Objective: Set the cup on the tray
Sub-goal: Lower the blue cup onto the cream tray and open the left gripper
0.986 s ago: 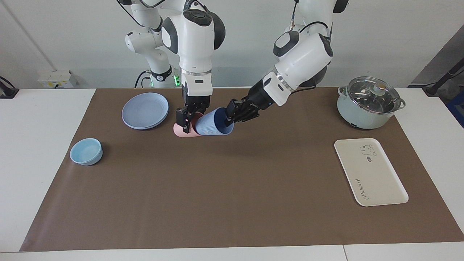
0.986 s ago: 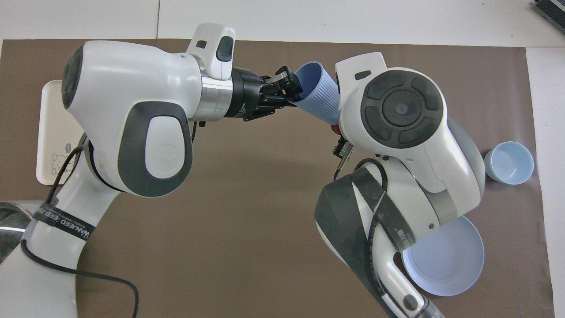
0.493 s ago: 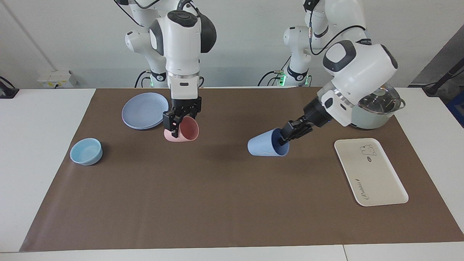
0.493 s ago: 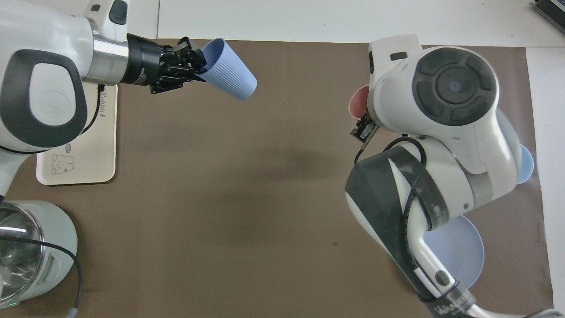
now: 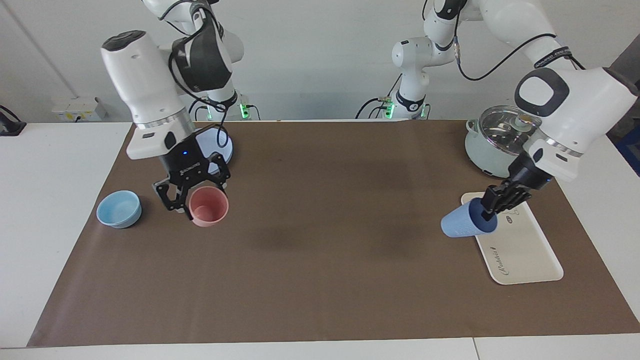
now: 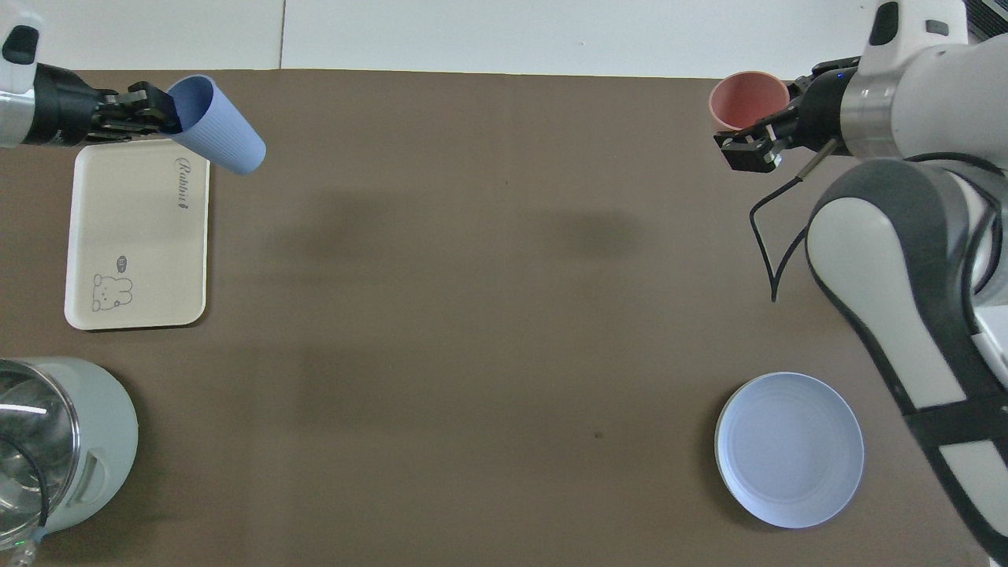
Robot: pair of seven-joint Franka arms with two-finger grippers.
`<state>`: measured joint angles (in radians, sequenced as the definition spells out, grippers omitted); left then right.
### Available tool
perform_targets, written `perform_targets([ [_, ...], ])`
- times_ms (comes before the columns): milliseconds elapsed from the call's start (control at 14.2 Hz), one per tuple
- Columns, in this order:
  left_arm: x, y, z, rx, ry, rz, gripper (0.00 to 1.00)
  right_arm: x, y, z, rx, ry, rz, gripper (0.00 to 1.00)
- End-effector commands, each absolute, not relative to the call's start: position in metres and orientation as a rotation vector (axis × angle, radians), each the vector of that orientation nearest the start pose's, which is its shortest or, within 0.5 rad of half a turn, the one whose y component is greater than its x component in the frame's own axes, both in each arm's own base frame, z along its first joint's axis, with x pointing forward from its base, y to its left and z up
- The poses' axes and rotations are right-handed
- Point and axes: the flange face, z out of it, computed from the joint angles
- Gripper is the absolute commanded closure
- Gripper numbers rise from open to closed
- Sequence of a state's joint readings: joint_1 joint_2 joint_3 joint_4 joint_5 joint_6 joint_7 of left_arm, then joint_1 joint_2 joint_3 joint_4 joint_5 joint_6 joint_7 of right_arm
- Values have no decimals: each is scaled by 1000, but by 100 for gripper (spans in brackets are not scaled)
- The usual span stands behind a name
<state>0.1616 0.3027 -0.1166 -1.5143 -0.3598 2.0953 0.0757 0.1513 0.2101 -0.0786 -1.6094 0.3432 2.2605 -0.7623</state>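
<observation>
Cup nearly at the tray

Left end effector (image 5: 492,206) pinches the cup (image 5: 462,223) by its rim, tilted sideways over the tray (image 5: 525,260) edge.

Facing view: the right arm's wrist covers part of the round plate (image 5: 220,145); only a strip of its rim shows. The left arm's forearm overlaps the pot (image 5: 487,150) at its edge. The lettering on the tray (image 5: 525,260) is too small to read. The left gripper (image 5: 487,212) pinches the cup's rim, with one fingertip inside the cup.

Overhead view: the pot (image 6: 71,449) is cut off by the picture's edge, and so is the left arm at its wrist. The light-blue bowl is out of view under the right arm. The right gripper (image 6: 754,142) is partly hidden by the pink cup (image 6: 748,98).
</observation>
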Motion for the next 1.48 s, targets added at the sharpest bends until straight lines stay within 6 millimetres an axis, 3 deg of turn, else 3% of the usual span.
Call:
perform_targets([
  [0,656,86,492,-3275,-76,-760,100,667,15,520,-2616,-869,-911,100],
  [141,638,121,468,-3192,-71,-827,100,670,-21,485,-2520,-815,-1016,100],
  [352,630,148,448,-3167,-58,-821,100,671,-45,429,-2474,-853,-1091,100],
  [493,631,163,427,-3158,-64,-806,100,661,-66,403,-2451,-839,-1127,100],
  [704,634,169,391,-3123,-88,-830,100,647,-83,366,-2403,-810,-1200,100],
  [1056,636,168,386,-3133,-96,-816,100,636,-88,318,-2373,-821,-1236,100],
  [1127,636,168,388,-3133,-99,-822,72,634,-100,309,-2372,-854,-1253,100],
  [1408,639,167,392,-3157,-81,-797,24,627,-103,297,-2360,-929,-1268,100],
])
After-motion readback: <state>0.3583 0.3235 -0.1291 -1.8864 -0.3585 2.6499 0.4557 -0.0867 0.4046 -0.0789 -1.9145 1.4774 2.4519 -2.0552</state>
